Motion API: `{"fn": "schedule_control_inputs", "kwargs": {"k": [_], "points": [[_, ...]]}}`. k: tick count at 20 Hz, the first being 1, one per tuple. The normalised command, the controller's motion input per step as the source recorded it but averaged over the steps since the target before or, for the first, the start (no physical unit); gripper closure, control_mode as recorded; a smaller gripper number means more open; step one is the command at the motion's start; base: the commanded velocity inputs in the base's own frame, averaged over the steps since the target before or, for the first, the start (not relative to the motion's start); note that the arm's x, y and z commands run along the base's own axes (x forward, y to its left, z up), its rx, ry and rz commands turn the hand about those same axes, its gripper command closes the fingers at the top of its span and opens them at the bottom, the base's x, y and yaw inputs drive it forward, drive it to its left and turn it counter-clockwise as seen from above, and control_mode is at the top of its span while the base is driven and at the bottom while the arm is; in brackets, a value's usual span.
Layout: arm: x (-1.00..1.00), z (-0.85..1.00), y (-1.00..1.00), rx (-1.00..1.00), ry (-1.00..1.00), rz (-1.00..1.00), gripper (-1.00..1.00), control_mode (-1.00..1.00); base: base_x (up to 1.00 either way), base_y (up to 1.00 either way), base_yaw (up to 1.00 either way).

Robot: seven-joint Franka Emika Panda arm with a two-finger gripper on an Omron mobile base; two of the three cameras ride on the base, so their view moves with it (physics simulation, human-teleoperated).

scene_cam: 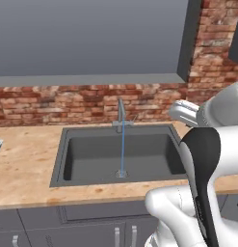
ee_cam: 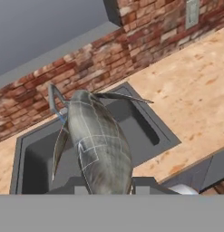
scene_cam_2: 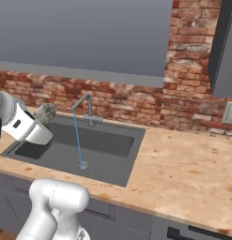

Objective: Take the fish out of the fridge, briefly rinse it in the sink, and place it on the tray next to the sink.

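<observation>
We hold fish clamped between gripper fingers, jaws narrow around its body. Fish sticks out straight ahead of fingertips, fins spread to both sides. Beyond fish, ahead of us: sink, dark basin set in wooden counter, faucet just past fish's nose. In right base view fish sits at end of our hand, over far-left corner of sink; blue water stream falls off to its right, apart from fish. Brick wall behind sink.
</observation>
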Motion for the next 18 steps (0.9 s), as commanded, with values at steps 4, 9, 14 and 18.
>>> {"fn": "schedule_control_inputs", "kwargs": {"k": [4,9,14,18], "points": [[0.00,0.00,0.00,0.00,0.00,0.00,1.00,1.00,0.36,0.00,-0.03],[0.38,0.00,-0.41,0.22,0.19,0.06,1.00,-1.00,0.00,0.00,0.00],[0.47,-0.02,-0.40,0.22,0.38,0.21,1.00,-1.00,0.00,0.00,0.00],[0.17,-0.23,-0.13,0.12,0.26,0.30,1.00,-1.00,0.00,0.00,0.00]]}}
